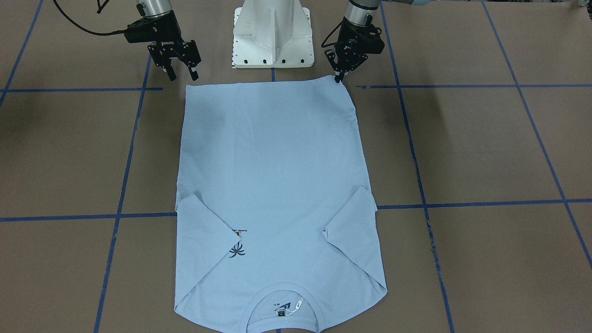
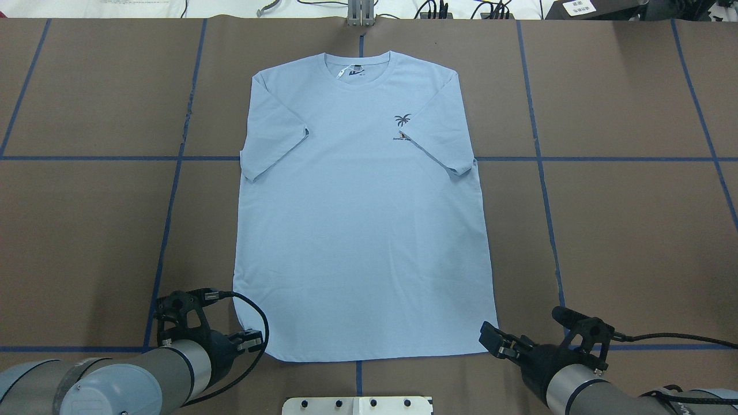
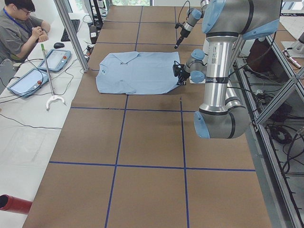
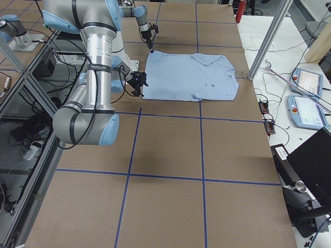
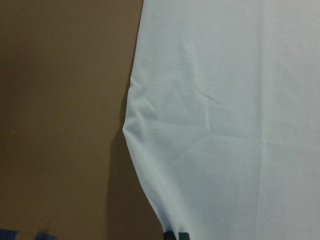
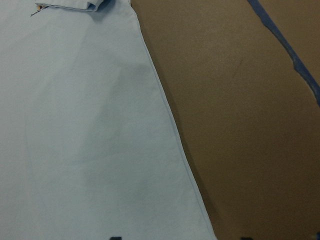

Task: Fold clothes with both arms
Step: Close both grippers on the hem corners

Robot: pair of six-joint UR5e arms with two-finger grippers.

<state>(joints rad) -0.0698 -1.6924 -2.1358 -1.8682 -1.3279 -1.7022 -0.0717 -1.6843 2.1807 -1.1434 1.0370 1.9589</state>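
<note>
1. T-shirt [image 1: 273, 162] hem corner sits between the jaws of the left gripper [image 1: 340, 77], which are drawn narrow onto it. The wrist view shows only a dark sliver of them.
2. Just beside the other hem corner hangs the right gripper [image 1: 182, 75], jaws wide, holding nothing.
3. Shirt lies flat, chest up, on the counter [image 1: 485, 152], both sleeves folded inward.
4. One sleeve [image 1: 208, 231] hides part of the palm print [image 1: 237, 249]; the front view cuts off the collar.
</note>
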